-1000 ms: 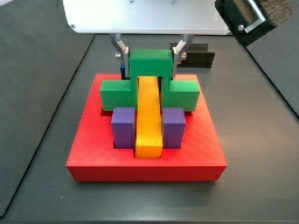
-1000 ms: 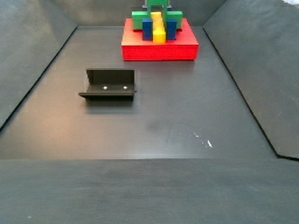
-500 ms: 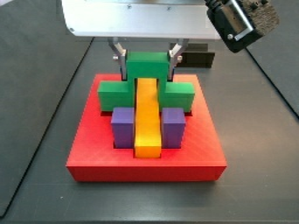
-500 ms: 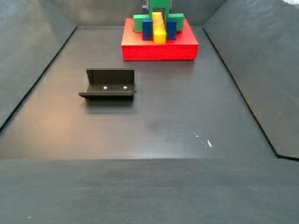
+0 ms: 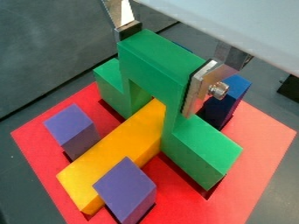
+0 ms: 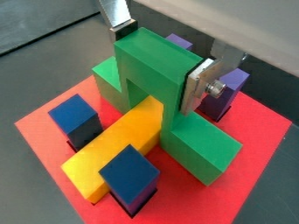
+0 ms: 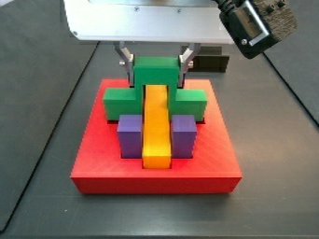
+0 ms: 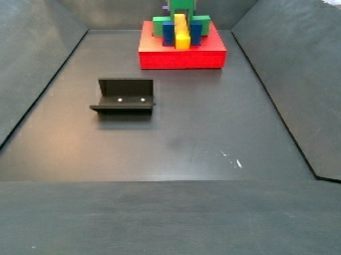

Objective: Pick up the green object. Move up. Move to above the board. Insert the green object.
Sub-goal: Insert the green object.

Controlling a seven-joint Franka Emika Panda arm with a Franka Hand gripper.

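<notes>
Nearest in a side view, well apart from my fingers, stands the dark L-shaped fixture (image 8: 123, 97) on the bare grey floor (image 8: 173, 139). Farther back lies the large flat red square board (image 7: 156, 163); purple blocks (image 7: 130, 133) flank the long yellow bar (image 7: 157, 126) that runs straight toward me. My gripper (image 7: 157, 54) hangs over the board's middle, its silver-plate fingers (image 5: 208, 83) pinching the raised middle cube of the bright green matte arch-shaped object (image 5: 163, 83), which straddles the yellow bar's middle, low side cubes over the board.
</notes>
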